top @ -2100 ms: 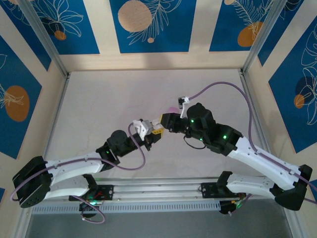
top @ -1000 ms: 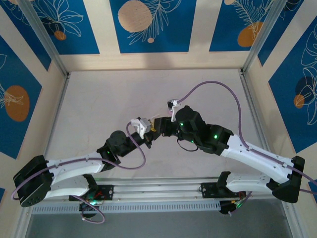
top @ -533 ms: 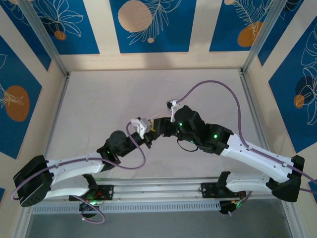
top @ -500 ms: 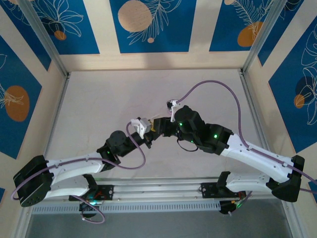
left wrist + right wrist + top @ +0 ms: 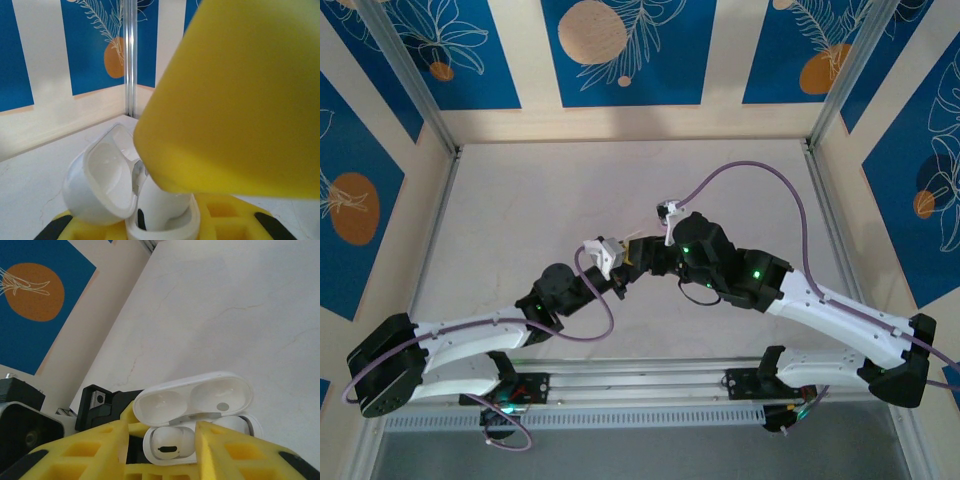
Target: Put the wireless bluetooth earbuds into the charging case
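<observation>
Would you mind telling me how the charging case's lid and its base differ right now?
The lid is swung back and open; the base sits low between yellow fingers. The lid's two hollows are empty, while the base holds a white earbud. Both are glossy white, joined at the hinge.

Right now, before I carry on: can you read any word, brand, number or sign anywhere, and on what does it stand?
None can be read.
The white charging case and its open lid show no lettering or logo.
The blue wall panels carry only leaf drawings and orange discs, no words.
</observation>
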You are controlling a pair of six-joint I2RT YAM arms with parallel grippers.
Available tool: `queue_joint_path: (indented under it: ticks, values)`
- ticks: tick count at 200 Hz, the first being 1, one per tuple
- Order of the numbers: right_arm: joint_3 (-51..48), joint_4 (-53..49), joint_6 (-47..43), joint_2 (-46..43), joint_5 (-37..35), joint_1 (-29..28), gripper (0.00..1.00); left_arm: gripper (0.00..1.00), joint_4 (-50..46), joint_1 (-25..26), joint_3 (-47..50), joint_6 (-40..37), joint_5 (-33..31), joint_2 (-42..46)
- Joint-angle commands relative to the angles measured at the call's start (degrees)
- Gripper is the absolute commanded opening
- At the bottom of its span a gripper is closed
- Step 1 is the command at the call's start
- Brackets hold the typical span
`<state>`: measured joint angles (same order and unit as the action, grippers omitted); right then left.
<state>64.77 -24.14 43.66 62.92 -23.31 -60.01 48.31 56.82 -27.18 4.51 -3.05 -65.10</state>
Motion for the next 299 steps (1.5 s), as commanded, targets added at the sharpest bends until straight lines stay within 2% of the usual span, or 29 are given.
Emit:
queue_joint_path:
  ticks: [1,47,81,106,138,188,262,299]
  values:
    - [1.3,3.2,-1.8,-2.4,1.6,-0.4,0.42,0.14,3.5,0.6,0.1,0.1,1.2,0.9]
    - [-0.1,8.0,-4.9,-5.5,6.8,-0.4,0.45,0.14,1.9,0.6,0.6,-0.9,2.0,1.6]
    - [-0.3,4.2,-4.9,-8.0,2.4,0.5,0.45,0.15,-1.9,0.6,-0.5,-2.7,5.6,3.0]
    - [0.0,-1.0,-1.7,-9.5,1.3,4.2,0.46,0.16,-2.8,0.5,-0.7,-3.9,8.5,3.7]
    - [1.2,-7.1,2.1,-8.7,8.8,12.0,0.47,0.16,-3.1,0.6,-0.9,-4.6,12.8,4.2]
    - [5.4,-14.5,2.8,-2.2,25.9,21.9,0.49,0.16,-4.8,0.5,-1.6,-6.3,15.5,4.7]
    - [10.4,-22.1,-1.7,6.8,35.4,23.4,0.5,0.18,-6.0,0.5,-1.9,-6.7,15.4,5.6]
    - [10.3,-23.2,-2.6,7.3,36.3,23.1,0.5,0.18,-5.9,0.5,-1.8,-6.6,15.1,5.4]
